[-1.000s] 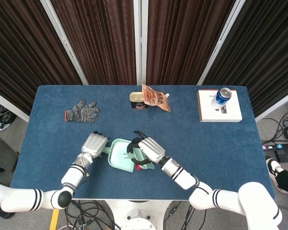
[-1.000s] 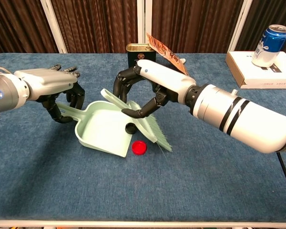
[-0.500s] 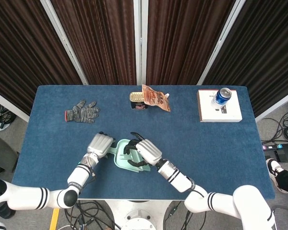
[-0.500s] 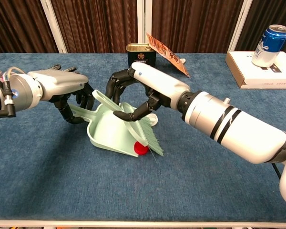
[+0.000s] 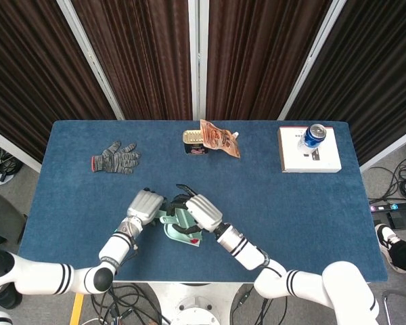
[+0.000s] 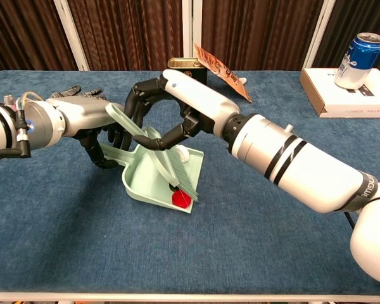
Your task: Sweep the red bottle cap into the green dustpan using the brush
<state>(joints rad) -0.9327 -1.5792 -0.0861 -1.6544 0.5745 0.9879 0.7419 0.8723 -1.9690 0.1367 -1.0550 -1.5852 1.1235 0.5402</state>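
Note:
The red bottle cap (image 6: 180, 199) lies inside the green dustpan (image 6: 147, 181), near its open front edge, just under the pale green bristles of the brush (image 6: 171, 172). My right hand (image 6: 168, 101) grips the brush handle, which slants up to the left over the pan. My left hand (image 6: 92, 123) holds the dustpan's handle at the pan's left. In the head view the cap (image 5: 195, 240) shows as a red spot at the edge of the dustpan (image 5: 174, 227), between my left hand (image 5: 144, 205) and right hand (image 5: 199, 212).
A grey work glove (image 5: 115, 158) lies at the far left. A tin (image 5: 195, 142) and an orange packet (image 5: 220, 139) sit at the back centre. A blue can (image 5: 314, 135) stands on a white box (image 5: 310, 158) at the back right.
The brush swept left and pushed the red cap from the pan's lip into the dustpan. Both hands and the pan shifted toward the middle and turned slightly.

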